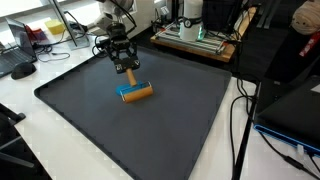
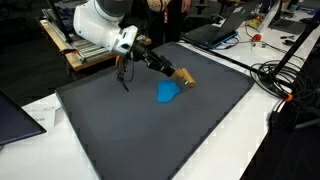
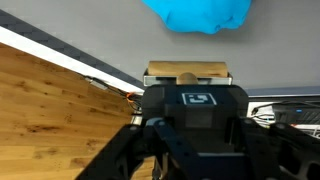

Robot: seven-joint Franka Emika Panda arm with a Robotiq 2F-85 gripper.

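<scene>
Dark grey mat (image 1: 190,120), matt and finely textured, bare pale wooden roller (image 3: 185,72) over the mat, smooth-sanded, blue dough (image 3: 200,12) on the mat, soft and dull, black gripper (image 1: 124,64) of matt plastic, glossy white arm shell (image 2: 100,22), grained light wood board (image 3: 50,100) beside the mat's edge

Blue dough (image 3: 198,12) cut by the wrist view's top edge, wooden roller (image 3: 187,70) half hidden behind gripper (image 3: 188,86), fingertips out of sight, far clutter (image 1: 190,30) in exterior views too small to tell.

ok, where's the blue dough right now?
The blue dough lies near the middle of the dark mat, right beside the wooden roller the gripper holds; in the wrist view it's at the top edge.
</scene>
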